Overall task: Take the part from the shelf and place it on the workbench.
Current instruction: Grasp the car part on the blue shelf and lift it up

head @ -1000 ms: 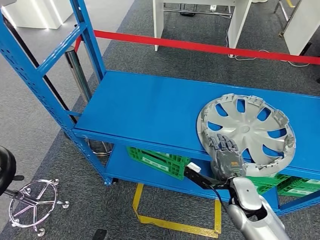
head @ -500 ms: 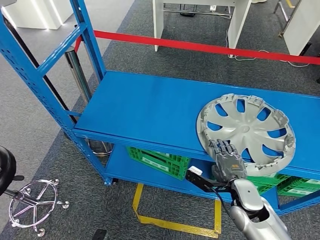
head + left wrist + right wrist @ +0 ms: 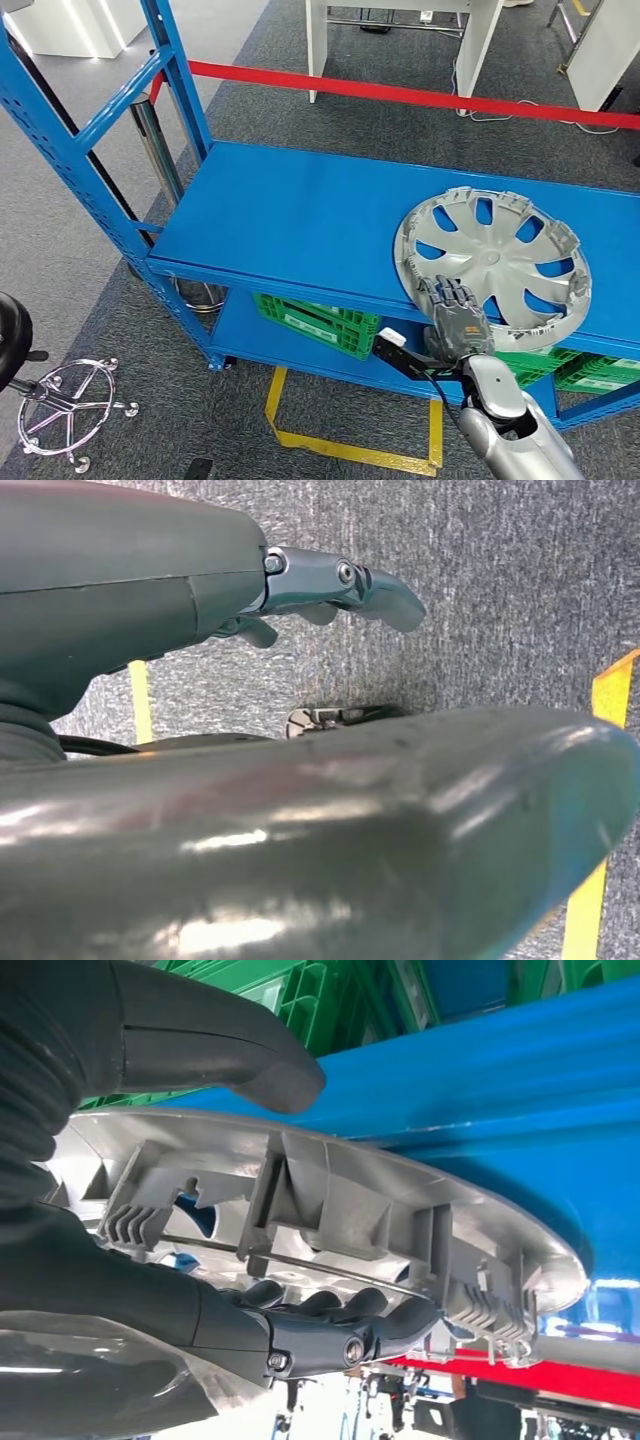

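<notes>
1. The blue shelf runs across in front of me, with grey carpet around it and a red barrier tape stretched beyond its far edge.
2. The part, a silver wheel cover, lies inner side up on the shelf's upper deck, near the right end, with its near rim out over the shelf's front edge.
3. Green crates sit on the lower deck, under the front edge.
4. My right hand is at the wheel cover's near rim. In the right wrist view my fingers lie over the ribbed inner side of the cover and my thumb sits on the other side of its rim, so the rim is between them; I cannot tell whether thumb and fingers actually press it.
5. My left hand hangs over the carpet, with yellow floor tape below it. The fingers are stretched out and hold nothing.
</notes>
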